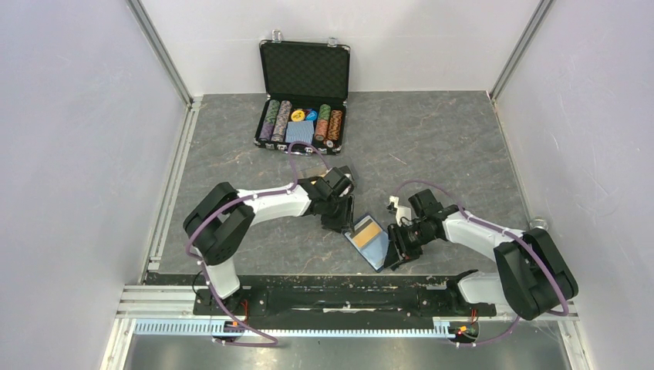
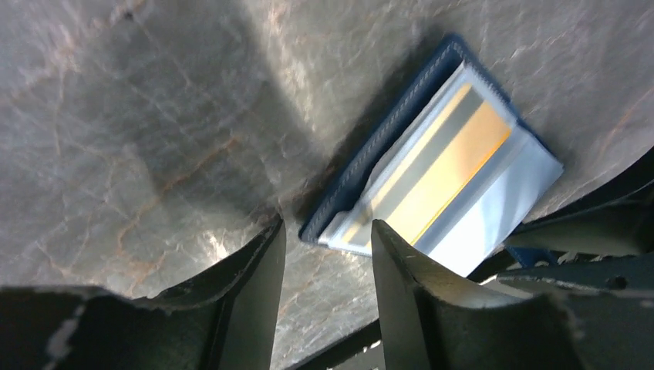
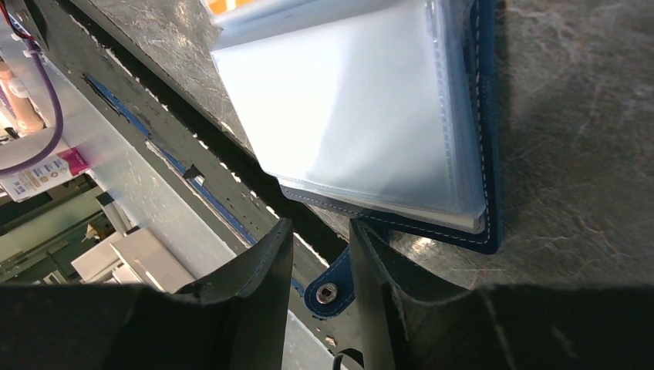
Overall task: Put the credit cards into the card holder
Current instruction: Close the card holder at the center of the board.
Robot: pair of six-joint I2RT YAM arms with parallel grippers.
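The navy card holder (image 1: 375,250) lies open on the table between my arms, near the front edge. A gold-orange credit card (image 1: 366,231) sits inside one of its clear pockets (image 2: 455,162). In the left wrist view, the left gripper (image 2: 328,231) is open at the holder's near corner (image 2: 370,146), which shows in the gap between its fingertips. In the right wrist view, the right gripper (image 3: 322,231) stands over the holder's front edge (image 3: 486,154) with its jaws apart. The snap tab (image 3: 328,289) shows in the gap, against one finger. No loose cards show.
A black chip briefcase (image 1: 302,116) stands open at the back with chips and a blue deck. A clear tray (image 1: 318,164) is partly hidden behind the left arm. A small white part of the arm shows by the right wrist. The metal rail (image 1: 332,297) runs close to the holder.
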